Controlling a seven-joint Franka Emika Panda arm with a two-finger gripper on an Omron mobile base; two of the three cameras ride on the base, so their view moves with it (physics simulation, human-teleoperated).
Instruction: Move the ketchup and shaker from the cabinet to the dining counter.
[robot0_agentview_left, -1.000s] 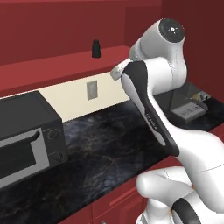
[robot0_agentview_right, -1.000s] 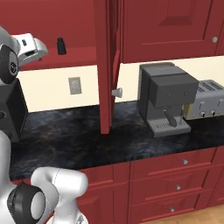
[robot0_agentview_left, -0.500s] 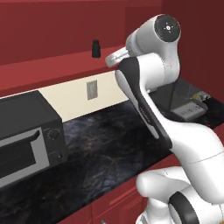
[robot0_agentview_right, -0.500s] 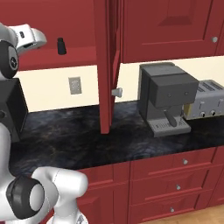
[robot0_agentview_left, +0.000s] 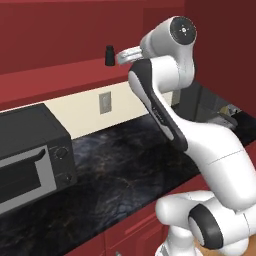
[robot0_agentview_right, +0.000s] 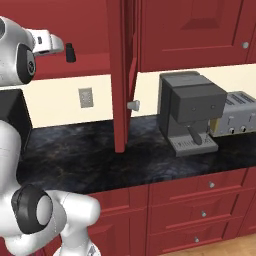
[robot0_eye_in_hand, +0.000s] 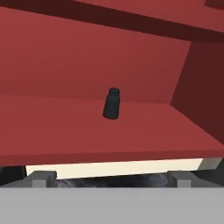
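The shaker, a small dark cylinder with a narrower top, stands upright on the red shelf of the open cabinet. In the hand view it sits dead ahead, some way beyond my gripper, whose fingertips stand wide apart with nothing between them. From the left base, my gripper is level with the shaker and just to its right, apart from it. From the right base, the gripper is just left of the shaker. The ketchup and the dining counter are out of view.
The cabinet's open door hangs edge-on right of the shelf, its knob sticking out. Below, a black marbled counter carries a microwave, a coffee machine and a toaster.
The hand has risen from below the shelf edge to shelf height and moved closer to the shaker. The shaker has not moved, and the jaws have stayed wide.
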